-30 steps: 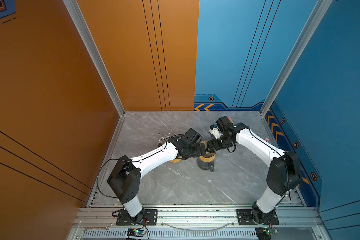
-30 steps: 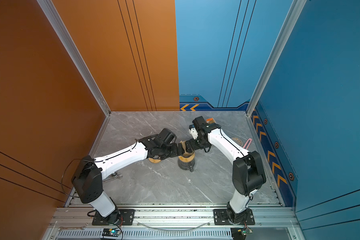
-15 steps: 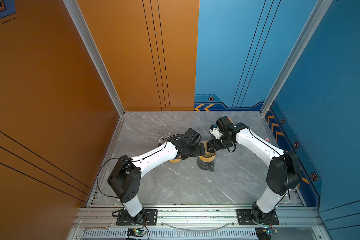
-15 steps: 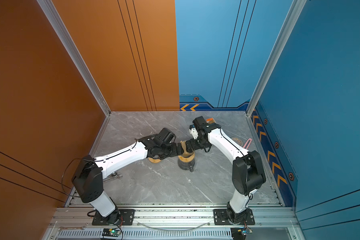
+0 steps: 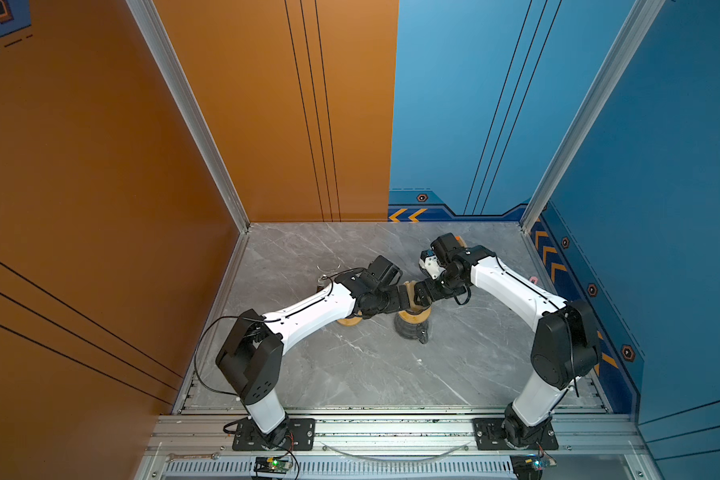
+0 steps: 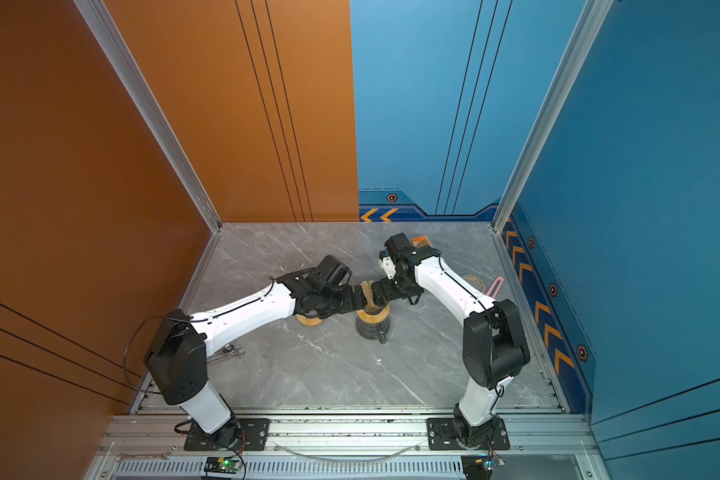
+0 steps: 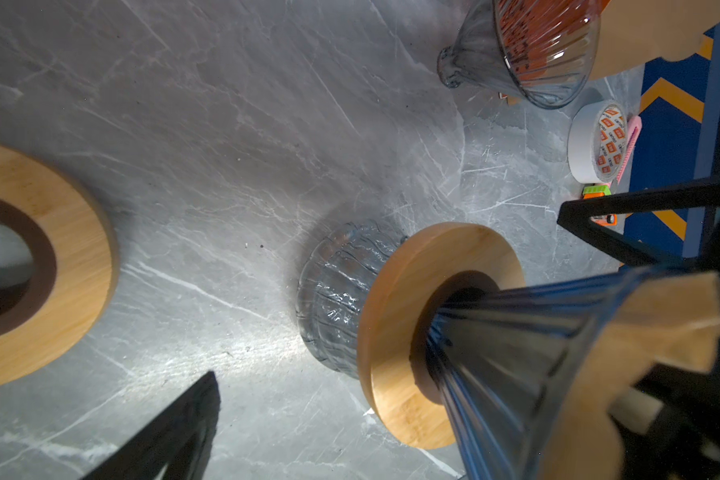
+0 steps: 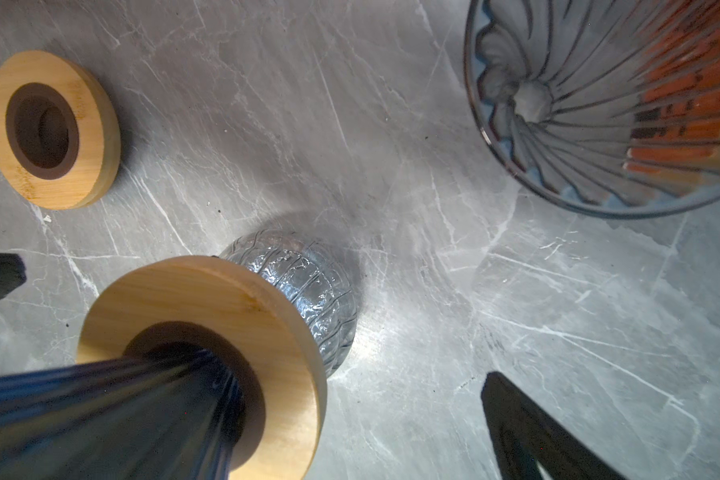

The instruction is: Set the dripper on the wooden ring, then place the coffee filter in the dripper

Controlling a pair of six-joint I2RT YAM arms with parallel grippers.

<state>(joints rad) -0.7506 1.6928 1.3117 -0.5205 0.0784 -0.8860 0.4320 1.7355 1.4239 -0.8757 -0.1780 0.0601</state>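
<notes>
Left wrist view: filter (image 7: 666,328) stands in the dripper (image 7: 512,357), proud of its rim.
Left fingers (image 7: 171,428) and right fingers (image 8: 528,428) stand wide open on either side of the dripper. I judge the paper wants seating: press lightly and evenly, without tipping the carafe (image 7: 337,291). A spare ring (image 8: 53,129) and a spare dripper (image 8: 599,104) lie near; the front bench (image 5: 350,365) gives room to back off.
</notes>
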